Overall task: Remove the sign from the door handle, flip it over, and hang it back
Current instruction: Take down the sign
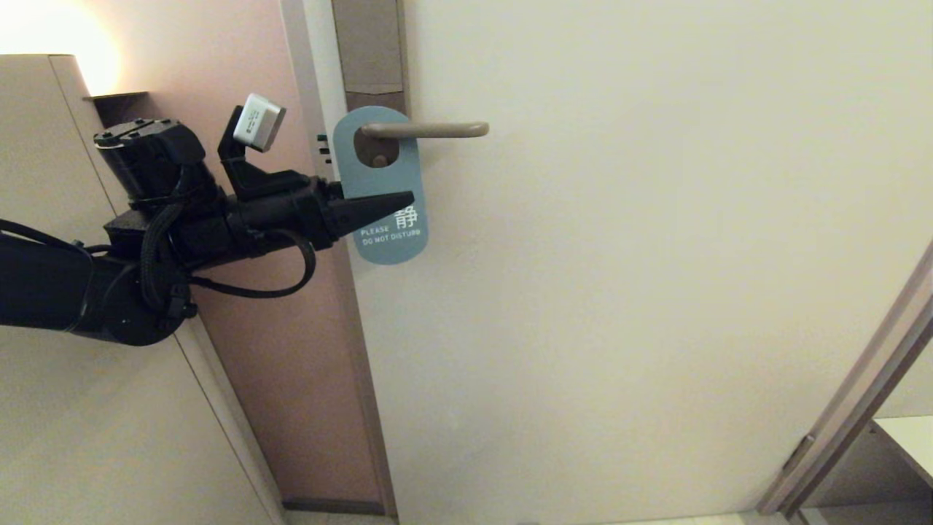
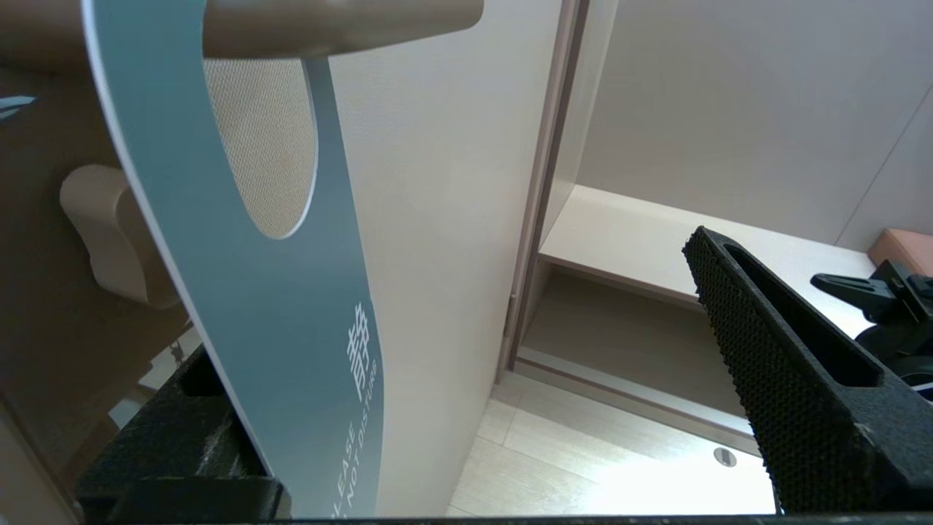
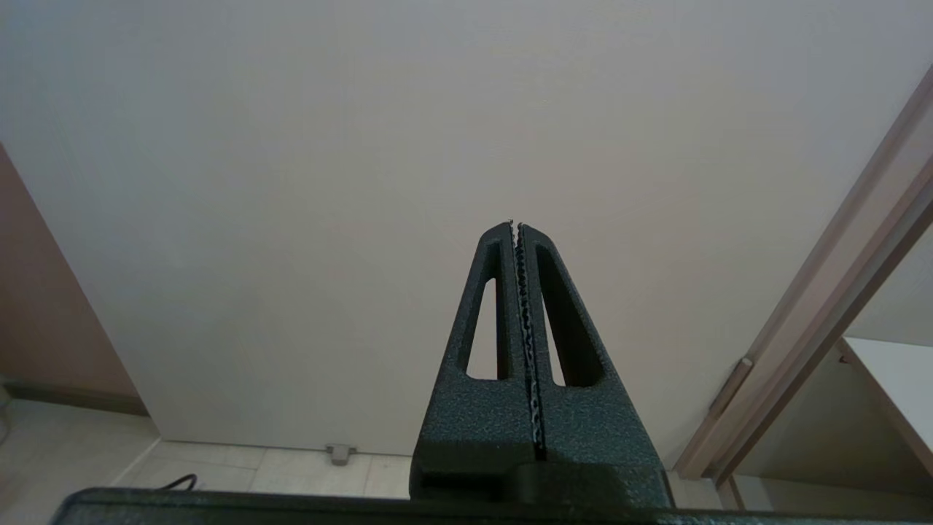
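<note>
Head view: sign (image 1: 380,186) hangs on the door handle (image 1: 426,130), blue face out, "PLEASE DO NOT DISTURB" readable near its lower end. Handle runs level through the oval hole at the top of the sign, its rounded end pointing away from the door edge. Brown backplate (image 1: 369,47) rises above the handle. Left claw (image 1: 386,202) reaches in from the left at the sign's mid-height. One dark finger lies across the blue face, tip almost at the far edge of the card, right above the printed text. Other finger is hidden behind the sign. Sign hangs slightly tilted, lower end swung away from the door edge. Right arm is outside this view.

Left wrist view: left claw released, jaws spread wide. Sign (image 2: 240,292) stands edge-on between the two fingers, close against the finger near the door edge, well apart from the other finger (image 2: 773,379). No clamping contact visible on the far finger. Handle (image 2: 328,25) crosses the top of the sign's hole. Door (image 2: 444,219) sits just behind the card. Beyond the door edge there is a pale shelf (image 2: 641,240) and light wood floor (image 2: 583,467).

Right wrist view: right claw (image 3: 516,226) clenched, fingers pressed together with nothing between them. It points at the bare door (image 3: 364,182), well apart from sign and handle. Door frame (image 3: 824,328) runs diagonally beside it.
</note>
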{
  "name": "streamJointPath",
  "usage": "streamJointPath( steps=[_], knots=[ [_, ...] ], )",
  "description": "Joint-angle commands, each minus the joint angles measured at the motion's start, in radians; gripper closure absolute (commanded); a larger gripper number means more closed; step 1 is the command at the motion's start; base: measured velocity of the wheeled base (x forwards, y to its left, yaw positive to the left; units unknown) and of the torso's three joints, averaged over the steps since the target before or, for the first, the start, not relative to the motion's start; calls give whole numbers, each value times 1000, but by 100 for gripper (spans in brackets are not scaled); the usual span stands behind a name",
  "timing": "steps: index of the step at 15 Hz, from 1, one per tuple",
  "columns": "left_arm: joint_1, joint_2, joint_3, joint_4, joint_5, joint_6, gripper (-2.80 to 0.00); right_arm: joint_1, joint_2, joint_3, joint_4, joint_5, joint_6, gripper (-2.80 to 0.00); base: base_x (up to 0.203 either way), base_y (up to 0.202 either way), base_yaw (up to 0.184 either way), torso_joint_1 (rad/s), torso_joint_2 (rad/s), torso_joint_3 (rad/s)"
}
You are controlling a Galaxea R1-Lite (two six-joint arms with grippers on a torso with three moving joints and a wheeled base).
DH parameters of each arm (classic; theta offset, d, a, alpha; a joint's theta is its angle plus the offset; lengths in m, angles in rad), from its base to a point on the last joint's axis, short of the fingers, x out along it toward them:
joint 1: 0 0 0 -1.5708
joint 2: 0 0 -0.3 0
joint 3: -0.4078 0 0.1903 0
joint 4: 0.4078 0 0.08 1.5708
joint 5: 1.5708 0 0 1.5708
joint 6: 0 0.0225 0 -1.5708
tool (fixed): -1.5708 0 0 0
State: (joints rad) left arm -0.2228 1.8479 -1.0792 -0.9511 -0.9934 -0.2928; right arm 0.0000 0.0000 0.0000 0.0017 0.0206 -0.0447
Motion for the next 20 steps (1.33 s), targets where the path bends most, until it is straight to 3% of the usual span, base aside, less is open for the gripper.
streamJointPath(
  steps=[1,20],
  knots=[
    [2,2,7,-6,-5,-2,-280,0,0,0,0,1,0,0,0,0,0,0,0,0],
    [-40,45,10,-40,30,-2,-280,0,0,0,0,-1,0,0,0,0,0,0,0,0]
  ],
)
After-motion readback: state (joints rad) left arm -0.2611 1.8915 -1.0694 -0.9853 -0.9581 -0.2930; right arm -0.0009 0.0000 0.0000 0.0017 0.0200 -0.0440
